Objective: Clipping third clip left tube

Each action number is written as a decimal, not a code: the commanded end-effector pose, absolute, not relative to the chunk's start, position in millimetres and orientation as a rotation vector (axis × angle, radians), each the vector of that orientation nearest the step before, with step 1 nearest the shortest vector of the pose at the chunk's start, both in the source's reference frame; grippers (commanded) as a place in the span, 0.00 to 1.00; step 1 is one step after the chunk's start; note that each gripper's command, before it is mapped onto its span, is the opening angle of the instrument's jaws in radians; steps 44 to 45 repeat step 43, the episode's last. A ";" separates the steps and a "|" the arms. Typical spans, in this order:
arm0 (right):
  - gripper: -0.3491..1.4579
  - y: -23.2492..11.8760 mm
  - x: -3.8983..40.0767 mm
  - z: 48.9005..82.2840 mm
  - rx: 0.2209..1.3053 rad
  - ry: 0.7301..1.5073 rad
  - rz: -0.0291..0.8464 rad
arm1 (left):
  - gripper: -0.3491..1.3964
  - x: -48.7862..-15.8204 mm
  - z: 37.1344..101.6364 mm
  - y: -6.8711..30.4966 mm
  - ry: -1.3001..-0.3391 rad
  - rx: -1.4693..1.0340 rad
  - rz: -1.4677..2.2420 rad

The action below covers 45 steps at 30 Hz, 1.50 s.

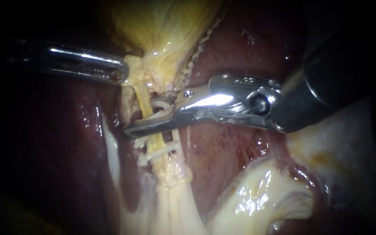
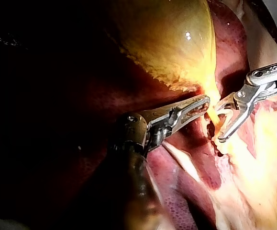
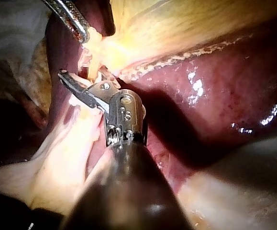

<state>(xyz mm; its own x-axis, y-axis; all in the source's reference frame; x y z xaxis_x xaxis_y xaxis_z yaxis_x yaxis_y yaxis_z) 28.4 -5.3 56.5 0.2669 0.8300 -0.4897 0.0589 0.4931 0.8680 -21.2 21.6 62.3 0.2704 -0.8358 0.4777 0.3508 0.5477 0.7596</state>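
The left tube (image 1: pixel 145 101) is a thin yellow strand running down from the gallbladder's neck. Two white clips (image 1: pixel 156 152) sit across it lower down. My right instrument (image 1: pixel 146 116) comes in from the right. Its jaws stand apart astride the tube, just above those clips, with a white clip (image 1: pixel 161 105) held between them. In the left wrist view the right instrument (image 2: pixel 219 122) straddles the same strand. My left instrument (image 1: pixel 120 74) is shut on yellow tissue at the gallbladder's neck, above the tube; its jaws (image 2: pixel 201 103) pinch that tissue.
The yellow gallbladder (image 1: pixel 166 26) hangs above, with dark red liver (image 1: pixel 240 48) behind and on both sides. Pale glistening tissue (image 1: pixel 262 196) lies ahead at the lower right. A white band (image 1: pixel 109 143) runs beside the tube.
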 end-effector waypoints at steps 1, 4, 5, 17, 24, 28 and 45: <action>0.43 -5.3 28.4 56.4 0.957 1.224 0.640 | 0.00 -21.2 62.3 21.6 -0.998 0.579 -0.863; 0.42 -4.9 28.4 55.7 1.039 1.291 0.633 | 0.00 -21.2 62.3 21.6 -0.998 0.579 -0.863; 0.42 -4.7 28.4 55.3 1.052 1.314 0.630 | 0.00 -21.2 62.3 21.6 -0.998 0.579 -0.863; 0.25 -2.1 27.6 51.9 1.089 1.358 0.714 | 0.00 -21.2 62.3 21.6 -0.998 0.579 -0.862; 0.00 -1.2 26.3 53.2 1.087 1.344 0.770 | 0.00 -21.2 62.3 21.6 -0.998 0.579 -0.862; 0.00 -1.0 25.9 53.7 1.086 1.347 0.771 | 0.00 -21.2 62.4 21.6 -1.001 0.579 -0.863; 0.00 -1.6 26.0 54.0 1.088 1.339 0.768 | 0.00 -21.2 62.5 21.7 -1.001 0.579 -0.862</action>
